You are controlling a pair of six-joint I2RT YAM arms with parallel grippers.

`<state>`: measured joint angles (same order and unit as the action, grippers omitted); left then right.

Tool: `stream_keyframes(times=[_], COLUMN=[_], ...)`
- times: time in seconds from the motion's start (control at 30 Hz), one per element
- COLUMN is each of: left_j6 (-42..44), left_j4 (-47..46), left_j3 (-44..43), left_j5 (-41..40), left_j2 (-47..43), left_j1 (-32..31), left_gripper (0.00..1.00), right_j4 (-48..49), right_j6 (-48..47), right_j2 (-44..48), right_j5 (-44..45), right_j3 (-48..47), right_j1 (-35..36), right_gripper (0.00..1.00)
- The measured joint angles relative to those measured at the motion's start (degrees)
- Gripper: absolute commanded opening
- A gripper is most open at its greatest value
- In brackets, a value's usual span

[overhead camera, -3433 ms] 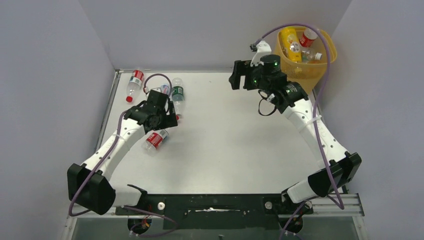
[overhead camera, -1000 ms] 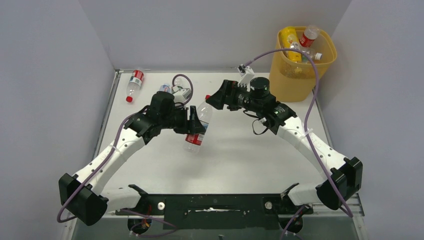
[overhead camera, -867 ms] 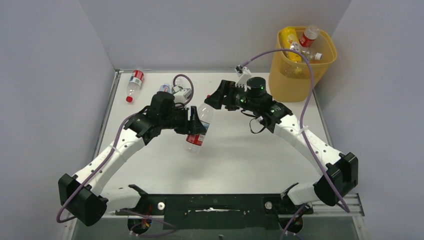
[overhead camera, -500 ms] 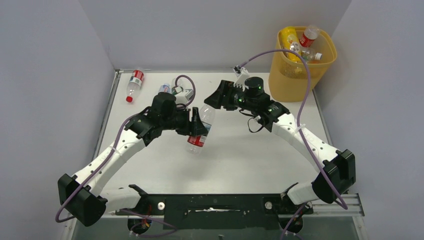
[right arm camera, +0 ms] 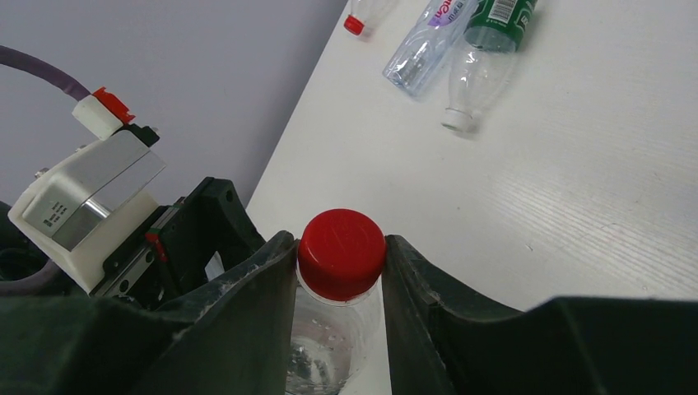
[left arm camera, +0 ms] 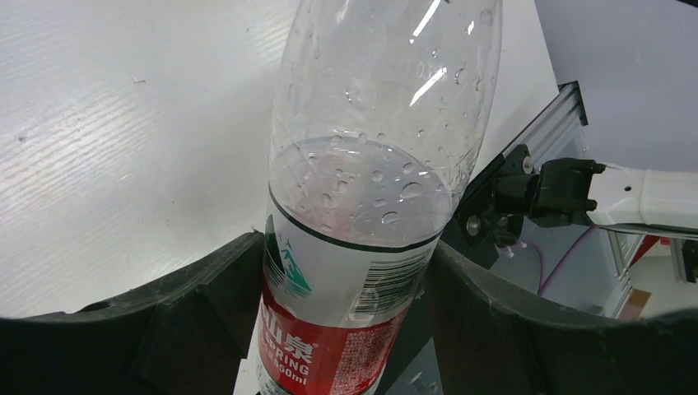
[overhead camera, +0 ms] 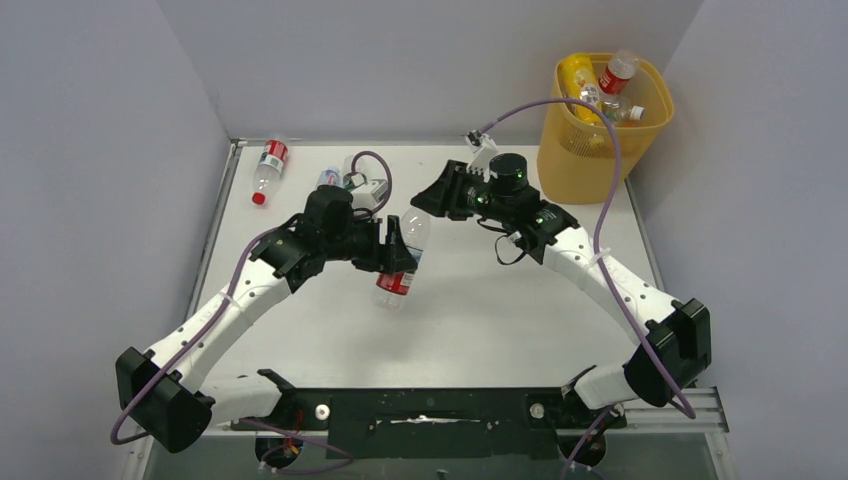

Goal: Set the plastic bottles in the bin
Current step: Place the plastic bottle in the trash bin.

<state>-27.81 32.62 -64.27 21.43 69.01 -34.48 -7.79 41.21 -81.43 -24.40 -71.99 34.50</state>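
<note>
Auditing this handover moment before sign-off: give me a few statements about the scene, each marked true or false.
1. The right gripper is shut on the red cap of a clear bottle. True.
2. That bottle is lying down flat. False: it is held up above the table between both grippers.
3. The left gripper has a finger on either side of the bottle's label. True.
4. The bin already holds several bottles. True.
5. No bottle lies on the table. False: a red-labelled bottle lies at the far left corner.
</note>
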Motion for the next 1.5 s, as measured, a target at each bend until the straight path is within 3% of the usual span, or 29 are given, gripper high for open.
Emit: stream_keyframes(times=[0.23,0.47,0.63,0.93,1.17,1.5], left_j6=[0.2,0.5,1.2,1.6,2.0,3.1], left_j4=[0.2,1.6,3.0,3.9,4.2,4.5], left_j3=[-0.1,-2.5,-5.3,-6.6,-6.1,-4.2], left_j5=[-0.7,-2.9,-4.6,-6.5,-7.0,-7.5], left_j2=[0.0,-0.1,-1.5,-4.1,-4.1,-4.1], left_j1=[0.0,0.0,0.0,0.0,0.1,0.1], left_gripper=[0.82,0.83,0.84,0.84,0.85,0.85], right_j4=[-3.5,-12.6,-19.3,-26.8,-23.1,-4.3], right_j6=[-2.2,-8.2,-13.4,-24.6,-29.1,-35.1], right_j2=[-0.2,-1.3,-1.7,-3.6,-3.4,-0.3], right_j5=[1.2,5.9,10.6,26.0,35.3,51.3], right_j3=[-2.2,-10.6,-18.5,-35.3,-41.4,-35.7], right_j1=[0.0,-2.4,-9.2,-16.5,-23.7,-28.5], right_gripper=[0.15,0.14,0.14,0.14,0.15,0.15])
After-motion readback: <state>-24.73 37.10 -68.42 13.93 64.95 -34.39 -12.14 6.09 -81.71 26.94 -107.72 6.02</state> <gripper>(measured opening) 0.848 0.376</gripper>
